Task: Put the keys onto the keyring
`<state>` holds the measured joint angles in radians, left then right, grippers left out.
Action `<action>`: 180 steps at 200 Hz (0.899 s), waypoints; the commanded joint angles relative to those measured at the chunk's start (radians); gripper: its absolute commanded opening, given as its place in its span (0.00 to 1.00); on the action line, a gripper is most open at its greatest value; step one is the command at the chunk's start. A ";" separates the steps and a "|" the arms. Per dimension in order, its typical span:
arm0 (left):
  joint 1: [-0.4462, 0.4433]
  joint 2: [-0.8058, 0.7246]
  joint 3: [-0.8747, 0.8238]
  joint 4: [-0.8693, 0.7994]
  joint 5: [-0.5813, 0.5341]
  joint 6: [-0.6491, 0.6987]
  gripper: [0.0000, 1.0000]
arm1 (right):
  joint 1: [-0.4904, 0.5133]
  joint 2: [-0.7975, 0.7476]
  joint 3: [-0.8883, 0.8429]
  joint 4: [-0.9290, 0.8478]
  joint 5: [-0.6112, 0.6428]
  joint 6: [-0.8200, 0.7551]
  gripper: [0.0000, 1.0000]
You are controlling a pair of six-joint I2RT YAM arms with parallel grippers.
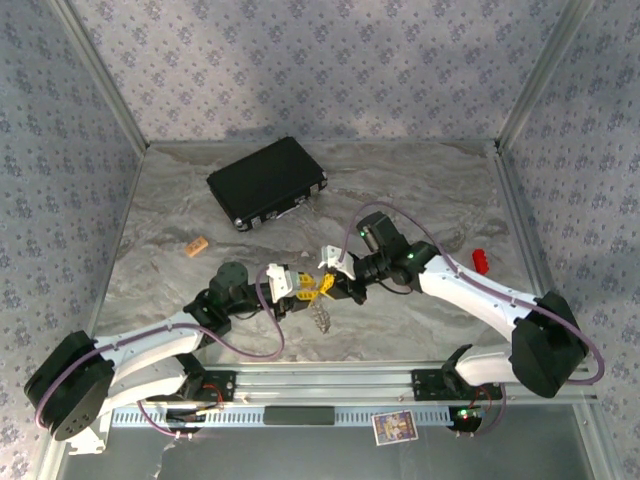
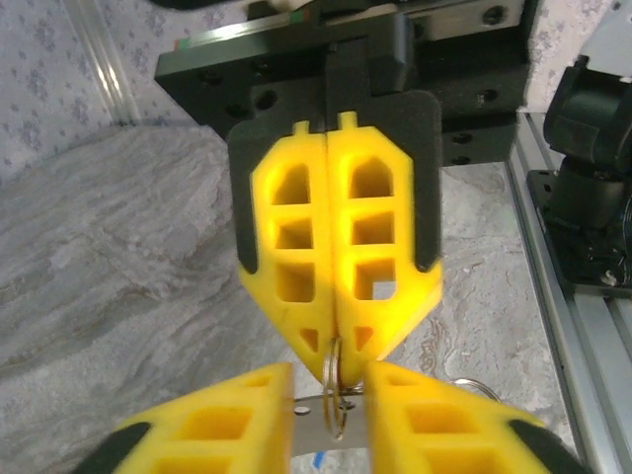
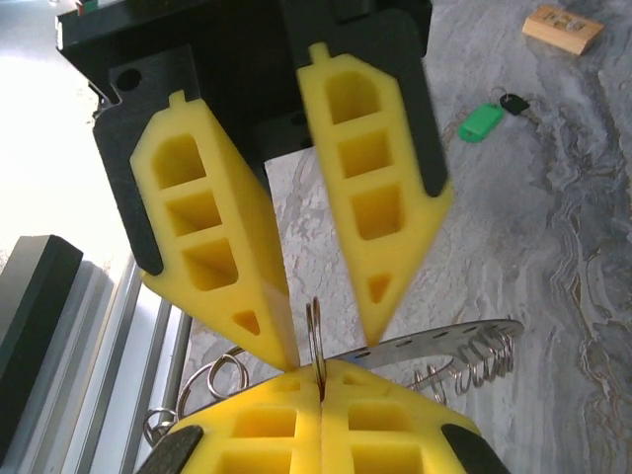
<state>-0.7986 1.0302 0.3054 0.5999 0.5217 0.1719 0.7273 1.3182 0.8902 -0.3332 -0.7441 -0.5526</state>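
Note:
My two grippers meet tip to tip above the middle of the table. The right gripper point(image 3: 321, 377) point(image 2: 336, 346) point(image 1: 335, 283) is shut on a small split ring point(image 3: 316, 331) that hangs from the keyring point(image 3: 449, 343) point(image 1: 322, 315), a flat grey holed metal piece with several wire rings. The left gripper point(image 2: 328, 383) point(image 3: 331, 346) point(image 1: 300, 290) is open, and its fingers point(image 3: 212, 247) stand on either side of that split ring without pinching it. A green-tagged key point(image 3: 481, 121) lies on the table beyond. A scrap of blue point(image 2: 321, 459) shows under the metal piece.
A black case point(image 1: 266, 182) lies at the back left. A small wooden block point(image 1: 196, 245) point(image 3: 561, 25) sits at the left and a red piece point(image 1: 480, 260) at the right. An aluminium rail point(image 1: 330, 385) runs along the near edge.

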 commanded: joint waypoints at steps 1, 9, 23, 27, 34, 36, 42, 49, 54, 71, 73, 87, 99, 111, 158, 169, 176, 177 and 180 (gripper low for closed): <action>-0.002 0.004 0.081 -0.182 -0.018 0.059 0.28 | 0.021 0.018 0.074 -0.098 0.062 -0.056 0.00; -0.002 0.007 0.102 -0.245 -0.021 0.077 0.27 | 0.027 0.025 0.095 -0.136 0.086 -0.074 0.00; -0.005 0.014 0.124 -0.305 -0.021 0.098 0.24 | 0.037 0.043 0.129 -0.199 0.121 -0.102 0.00; -0.005 0.016 0.128 -0.315 -0.021 0.102 0.22 | 0.039 0.045 0.137 -0.213 0.131 -0.108 0.00; -0.006 0.020 0.134 -0.328 -0.021 0.109 0.21 | 0.046 0.053 0.150 -0.232 0.152 -0.116 0.00; -0.007 0.021 0.137 -0.330 -0.021 0.111 0.20 | 0.047 0.055 0.155 -0.239 0.157 -0.118 0.00; -0.006 0.025 0.143 -0.343 -0.022 0.117 0.19 | 0.053 0.063 0.168 -0.257 0.173 -0.126 0.00; -0.007 0.029 0.152 -0.356 -0.026 0.124 0.17 | 0.058 0.071 0.185 -0.286 0.193 -0.135 0.00; -0.006 0.031 0.158 -0.366 -0.026 0.130 0.16 | 0.061 0.077 0.194 -0.306 0.202 -0.141 0.00; -0.006 0.030 0.172 -0.382 -0.027 0.142 0.15 | 0.072 0.088 0.223 -0.344 0.227 -0.155 0.00; -0.005 0.031 0.173 -0.384 -0.025 0.144 0.14 | 0.073 0.089 0.226 -0.347 0.230 -0.156 0.00; -0.006 0.033 0.181 -0.392 -0.020 0.152 0.07 | 0.075 0.091 0.235 -0.356 0.234 -0.160 0.00; -0.004 0.032 0.182 -0.385 -0.011 0.155 0.02 | 0.078 0.090 0.242 -0.358 0.222 -0.162 0.00; -0.005 0.029 0.175 -0.361 -0.001 0.150 0.00 | 0.075 0.087 0.238 -0.352 0.191 -0.156 0.00; -0.003 0.016 0.092 -0.147 0.024 0.065 0.00 | 0.016 0.005 0.086 -0.110 0.042 -0.039 0.22; -0.002 0.014 0.069 -0.092 0.026 0.047 0.00 | 0.004 -0.006 0.052 -0.061 0.021 -0.015 0.22; -0.003 0.013 0.057 -0.062 0.026 0.037 0.00 | -0.001 -0.010 0.034 -0.031 0.010 -0.003 0.22; -0.003 0.013 0.055 -0.059 0.026 0.035 0.00 | -0.001 -0.011 0.032 -0.028 0.009 -0.001 0.22; -0.003 0.012 0.051 -0.048 0.027 0.031 0.00 | -0.004 -0.012 0.025 -0.020 0.007 0.004 0.22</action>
<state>-0.7990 1.0557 0.3950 0.3843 0.5137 0.2577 0.7422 1.3342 0.9684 -0.4740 -0.6437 -0.6189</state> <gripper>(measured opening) 0.045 0.218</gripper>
